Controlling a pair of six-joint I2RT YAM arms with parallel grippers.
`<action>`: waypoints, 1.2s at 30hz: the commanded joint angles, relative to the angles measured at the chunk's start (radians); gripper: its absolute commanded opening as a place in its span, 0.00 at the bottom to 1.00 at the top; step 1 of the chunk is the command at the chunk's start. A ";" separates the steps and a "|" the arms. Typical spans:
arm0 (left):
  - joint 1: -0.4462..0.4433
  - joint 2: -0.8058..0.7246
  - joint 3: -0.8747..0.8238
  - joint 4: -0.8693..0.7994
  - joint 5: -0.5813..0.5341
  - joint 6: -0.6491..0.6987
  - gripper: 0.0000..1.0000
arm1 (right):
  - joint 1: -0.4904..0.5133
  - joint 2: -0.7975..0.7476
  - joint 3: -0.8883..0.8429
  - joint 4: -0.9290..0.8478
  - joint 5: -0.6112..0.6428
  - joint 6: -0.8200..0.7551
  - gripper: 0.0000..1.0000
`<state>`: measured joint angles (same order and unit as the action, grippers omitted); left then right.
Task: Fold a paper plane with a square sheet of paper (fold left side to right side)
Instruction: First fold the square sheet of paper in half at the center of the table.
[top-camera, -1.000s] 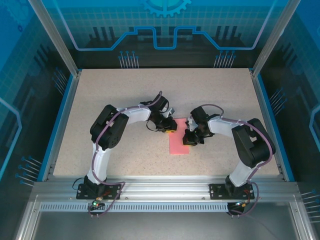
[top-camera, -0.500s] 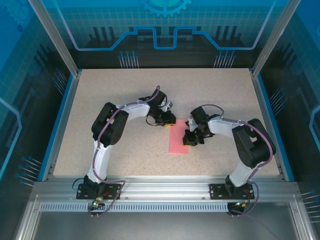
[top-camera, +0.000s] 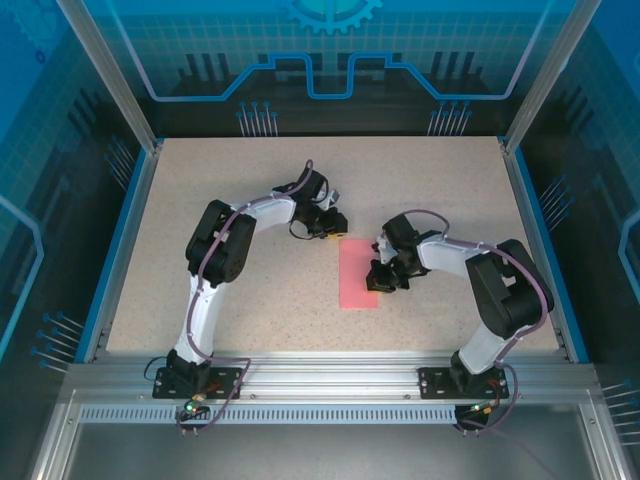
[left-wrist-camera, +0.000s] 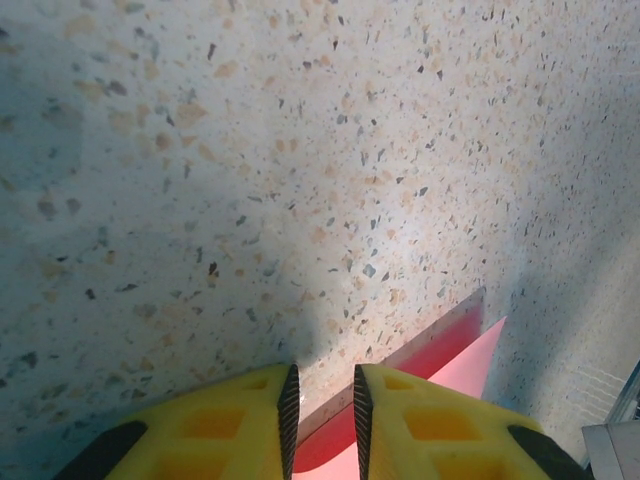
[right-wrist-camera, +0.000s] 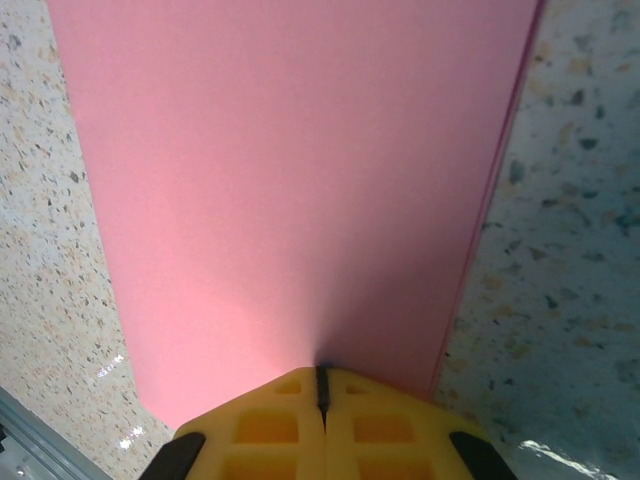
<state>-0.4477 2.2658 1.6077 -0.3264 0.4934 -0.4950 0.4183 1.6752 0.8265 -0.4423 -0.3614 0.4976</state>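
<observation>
The paper (top-camera: 352, 285) lies flat on the bench (top-camera: 230, 170) as a narrow upright rectangle, a little toward 3 o'clock of the bench's middle. From the right wrist it (right-wrist-camera: 300, 180) looks doubled: a second edge peeps out along one long side, so I take it that the left-to-right fold is already laid over.

It is thin, light stuff with no stiffness to speak of. I would expect it to skate on the speckled top if pushed from one side, and to buckle or crease wrongly if pinched hard in the middle. The sensible holds are at a corner or a free edge, with the other hand pressing down to pin it.

The right hand (top-camera: 377, 282) sits at the paper's 3 o'clock edge. Its yellow fingers are shut tight together (right-wrist-camera: 320, 385), tip down over the sheet. It appears to rest on the paper rather than grip it, though I cannot tell how hard it presses.

The left hand (top-camera: 337, 229) is just off the paper's 11 o'clock corner. Its fingers stand a narrow slit apart (left-wrist-camera: 322, 385), holding nothing, with that corner (left-wrist-camera: 465, 355) showing just beneath them.
</observation>
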 joint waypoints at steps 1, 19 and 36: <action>0.010 -0.006 0.015 0.003 -0.022 0.011 0.27 | -0.003 0.029 -0.070 -0.088 0.075 0.034 0.00; 0.049 -0.294 -0.158 -0.009 0.050 0.014 0.35 | -0.029 0.068 -0.033 0.191 -0.074 0.133 0.00; -0.070 -0.186 -0.195 0.008 0.020 -0.033 0.35 | -0.145 -0.246 -0.117 0.153 0.015 0.038 0.38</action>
<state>-0.5137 2.0449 1.3979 -0.3138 0.5266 -0.5098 0.3004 1.4456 0.7387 -0.2760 -0.3386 0.5488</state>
